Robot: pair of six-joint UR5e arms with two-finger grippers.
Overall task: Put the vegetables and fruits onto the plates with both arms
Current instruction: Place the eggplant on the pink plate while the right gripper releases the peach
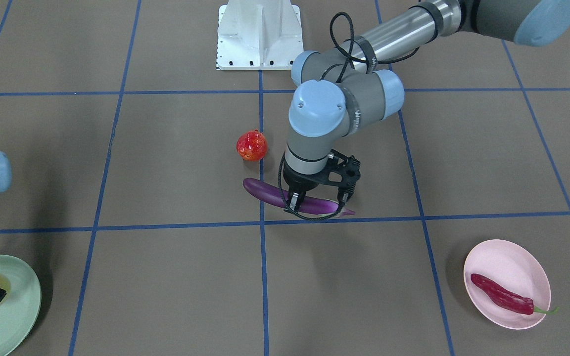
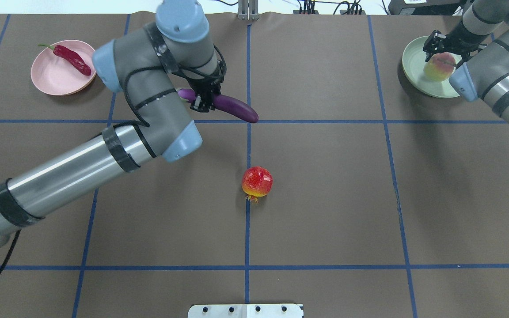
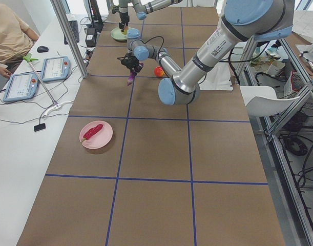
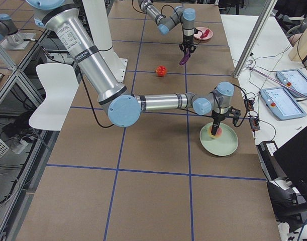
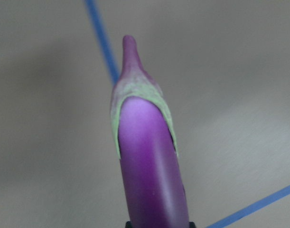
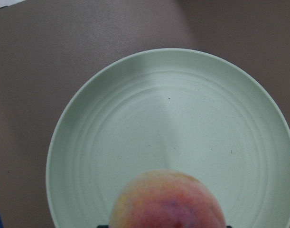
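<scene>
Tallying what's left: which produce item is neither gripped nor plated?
The pomegranate, alone on the table; the chili and peach are plated, the eggplant is held.

eggplant (image 5: 152,180): smooth gloss observed | mint plate (image 6: 182,109): matt, faintly speckled | chili pepper (image 1: 500,294): wrinkled sheen | table surface (image 2: 325,198): matt, paper-like

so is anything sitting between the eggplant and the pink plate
Nothing visible lies on the table between the eggplant, held in the left claw, and the pink plate. The chili pepper already lies on that plate and takes up part of it.
</scene>
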